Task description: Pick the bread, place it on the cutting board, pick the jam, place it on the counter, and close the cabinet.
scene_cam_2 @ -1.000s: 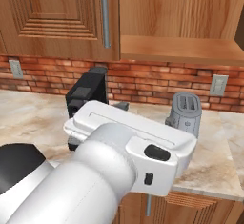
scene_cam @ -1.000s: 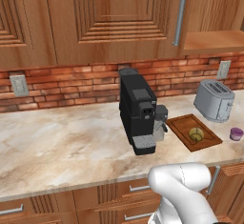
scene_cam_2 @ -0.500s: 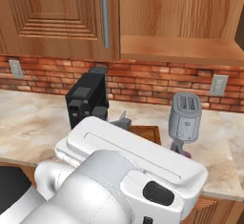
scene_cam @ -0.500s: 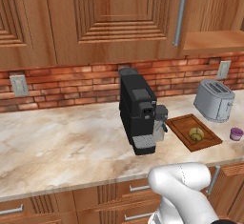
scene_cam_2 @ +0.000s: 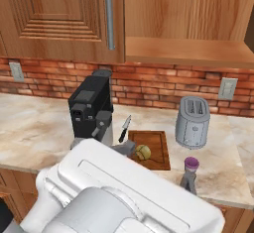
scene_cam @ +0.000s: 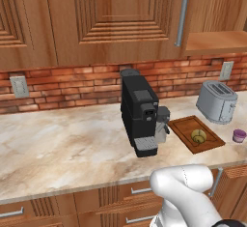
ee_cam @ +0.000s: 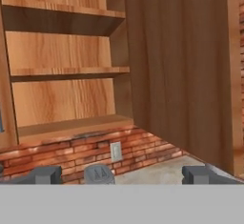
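The wall cabinet point(scene_cam_2: 183, 24) is the biggest thing here, reddish-brown wood with raised-panel doors and a long silver bar handle point(scene_cam_2: 109, 17) on the shut door to the left. Its right section stands open, and the hand view looks straight into it: bare wooden shelves point(ee_cam: 66, 70) stacked one above another with nothing on them, and the swung-out door point(ee_cam: 181, 66) showing its broad inner face on the right. Below runs a red brick wall point(scene_cam: 72, 83) with pale outlets.

The counter point(scene_cam: 62, 144) is a long beige marbled worktop above wooden drawers. A black coffee machine point(scene_cam: 140, 110) stands on it near the middle. To its right lies the cutting board point(scene_cam: 195, 133), flat and dark brown, and the bread point(scene_cam: 198, 135) sits on the board, a small round yellowish bun. A knife point(scene_cam_2: 124, 128) leans just beside the board's left edge, between board and coffee machine. Behind the board stands a silver toaster point(scene_cam: 217, 101). The jam point(scene_cam: 239, 135), a small purple jar, rests upright on the counter just to the right of the board, in front of the toaster, apart from both.

The gripper point(ee_cam: 122, 175) shows at the bottom of the hand view, its two dark fingertips point(ee_cam: 45, 174) spread wide with nothing between them, facing the open cabinet.
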You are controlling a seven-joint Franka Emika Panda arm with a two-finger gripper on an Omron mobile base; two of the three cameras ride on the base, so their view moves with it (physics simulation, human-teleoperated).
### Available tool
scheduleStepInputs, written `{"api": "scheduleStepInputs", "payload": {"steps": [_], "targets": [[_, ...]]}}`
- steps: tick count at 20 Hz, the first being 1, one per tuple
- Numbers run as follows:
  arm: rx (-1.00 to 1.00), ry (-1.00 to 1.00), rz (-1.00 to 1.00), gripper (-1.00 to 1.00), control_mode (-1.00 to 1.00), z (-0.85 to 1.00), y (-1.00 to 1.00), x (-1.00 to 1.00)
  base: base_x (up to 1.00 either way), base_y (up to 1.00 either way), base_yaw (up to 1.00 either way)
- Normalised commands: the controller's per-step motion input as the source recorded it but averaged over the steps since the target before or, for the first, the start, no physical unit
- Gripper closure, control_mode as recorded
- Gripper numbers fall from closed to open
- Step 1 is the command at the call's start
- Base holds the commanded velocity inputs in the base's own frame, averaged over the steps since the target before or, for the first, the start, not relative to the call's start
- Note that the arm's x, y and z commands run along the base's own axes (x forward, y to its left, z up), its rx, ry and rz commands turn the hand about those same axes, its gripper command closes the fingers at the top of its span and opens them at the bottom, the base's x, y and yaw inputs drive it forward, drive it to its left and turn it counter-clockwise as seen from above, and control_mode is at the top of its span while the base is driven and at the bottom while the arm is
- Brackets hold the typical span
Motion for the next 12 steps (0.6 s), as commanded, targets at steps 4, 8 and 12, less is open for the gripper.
{"api": "scheduleStepInputs", "payload": {"steps": [4, 8, 12], "targets": [[0.00, 0.00, -0.04, -1.00, -1.00, 0.00, -0.07, -0.36, 0.00, 0.00, 0.00], [0.00, 0.00, -0.04, -1.00, -1.00, 0.00, -0.05, -0.33, 0.00, 0.00, 0.00], [0.00, 0.00, -0.04, -1.00, -1.00, 0.00, -0.03, -0.33, 0.00, 0.00, 0.00]]}}
